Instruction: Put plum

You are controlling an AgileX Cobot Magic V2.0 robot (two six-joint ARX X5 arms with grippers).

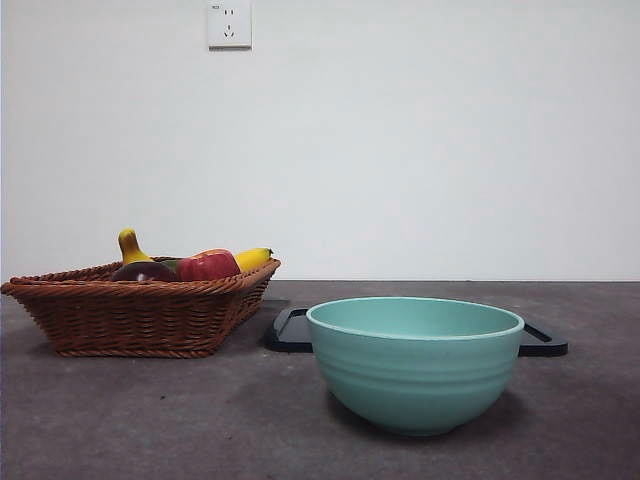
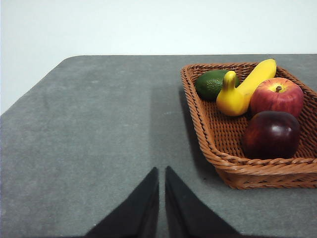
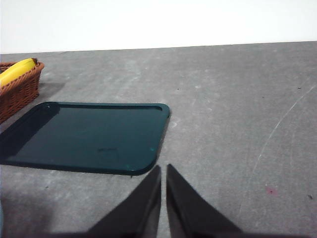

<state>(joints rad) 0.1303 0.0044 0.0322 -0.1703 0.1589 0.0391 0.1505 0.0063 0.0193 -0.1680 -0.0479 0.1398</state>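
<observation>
The left gripper (image 2: pixel 162 171) is hovering over bare table (image 2: pixel 99 129) with its jaws together and holding nothing, and the plum (image 2: pixel 271 134) is lying ahead and off to one side in the near corner of the basket (image 2: pixel 218 153), touching the apple (image 2: pixel 276 96) behind it. Beyond those, the banana (image 2: pixel 242 89) and a green fruit (image 2: pixel 212 83) are filling the far end. The right gripper (image 3: pixel 163 171), also closed and empty, is waiting just beside the dark tray (image 3: pixel 89 136), with open table beyond.

You've got the plum (image 2: pixel 271 134) sitting in the wicker basket (image 2: pixel 257 171), glossy dark maroon, almost black, round, intact. It's at the basket's near corner, touching the red apple (image 2: pixel 276 96). From the front only its top (image 1: pixel 143 271) shows over the rim.
</observation>
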